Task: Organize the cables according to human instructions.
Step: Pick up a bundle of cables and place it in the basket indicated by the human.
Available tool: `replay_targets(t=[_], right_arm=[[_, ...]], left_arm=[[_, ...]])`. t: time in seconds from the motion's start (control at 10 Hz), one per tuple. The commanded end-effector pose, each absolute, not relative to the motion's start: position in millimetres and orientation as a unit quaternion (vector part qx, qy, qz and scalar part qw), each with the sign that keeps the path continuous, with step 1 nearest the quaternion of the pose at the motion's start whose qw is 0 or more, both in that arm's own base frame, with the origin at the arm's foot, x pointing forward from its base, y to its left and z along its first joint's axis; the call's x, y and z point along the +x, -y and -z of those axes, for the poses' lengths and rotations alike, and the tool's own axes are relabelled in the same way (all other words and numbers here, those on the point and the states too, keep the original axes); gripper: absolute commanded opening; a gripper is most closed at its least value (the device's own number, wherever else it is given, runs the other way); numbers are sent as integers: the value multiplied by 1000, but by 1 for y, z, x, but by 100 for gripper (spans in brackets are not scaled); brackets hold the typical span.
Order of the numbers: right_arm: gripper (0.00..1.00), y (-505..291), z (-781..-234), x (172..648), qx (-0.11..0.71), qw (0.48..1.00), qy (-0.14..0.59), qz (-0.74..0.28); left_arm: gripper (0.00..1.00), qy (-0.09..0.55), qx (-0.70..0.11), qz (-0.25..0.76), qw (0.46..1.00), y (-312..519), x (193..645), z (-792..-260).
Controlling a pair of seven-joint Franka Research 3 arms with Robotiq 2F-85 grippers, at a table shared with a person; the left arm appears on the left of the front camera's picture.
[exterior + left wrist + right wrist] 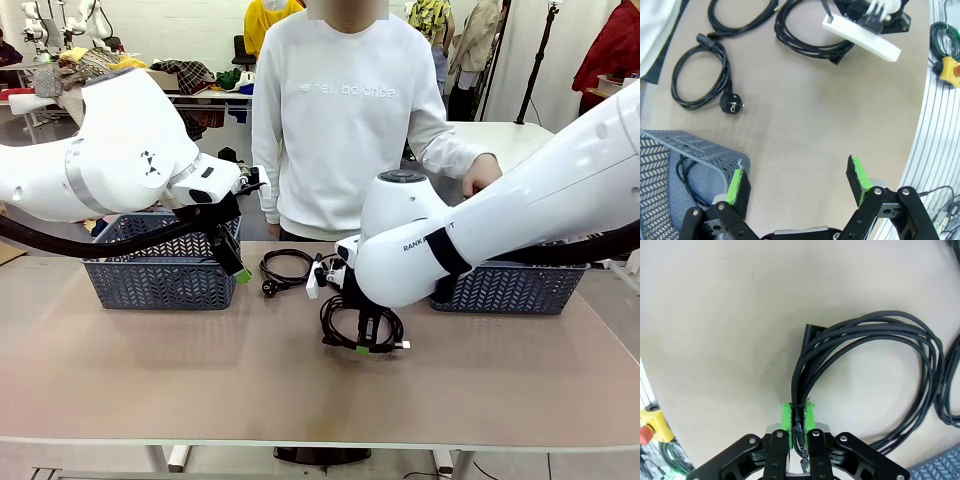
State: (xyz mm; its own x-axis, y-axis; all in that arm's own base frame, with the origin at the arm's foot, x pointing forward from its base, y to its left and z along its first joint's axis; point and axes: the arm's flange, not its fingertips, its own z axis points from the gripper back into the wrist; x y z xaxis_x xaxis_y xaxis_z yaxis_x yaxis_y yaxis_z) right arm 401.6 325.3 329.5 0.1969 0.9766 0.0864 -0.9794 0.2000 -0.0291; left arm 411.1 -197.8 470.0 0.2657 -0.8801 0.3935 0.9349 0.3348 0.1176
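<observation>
reading "new balance" on sweatshirt (pixel 340 140), right gripper (pixel 797 411) pinching cable (pixel 807 365)

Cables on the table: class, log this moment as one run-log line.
right tool: shut on coiled cable | left tool: open, empty, by grey basket | second cable: loose on table

Front camera across the table (pixel 150 370) toward the person (pixel 340 120); wrist cameras close above the same table.
</observation>
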Motion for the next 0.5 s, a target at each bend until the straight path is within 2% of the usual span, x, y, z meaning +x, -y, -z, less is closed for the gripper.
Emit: replay_targets(t=[0.0,0.4], right_arm=[[0,-311,-381,388,13,768,47,-639],[0,-249,-480,394,-23,757,49,-652]], left_arm=[[100,198,-69,570,794,196,412,-471],[100,198,-69,570,794,196,412,-471]])
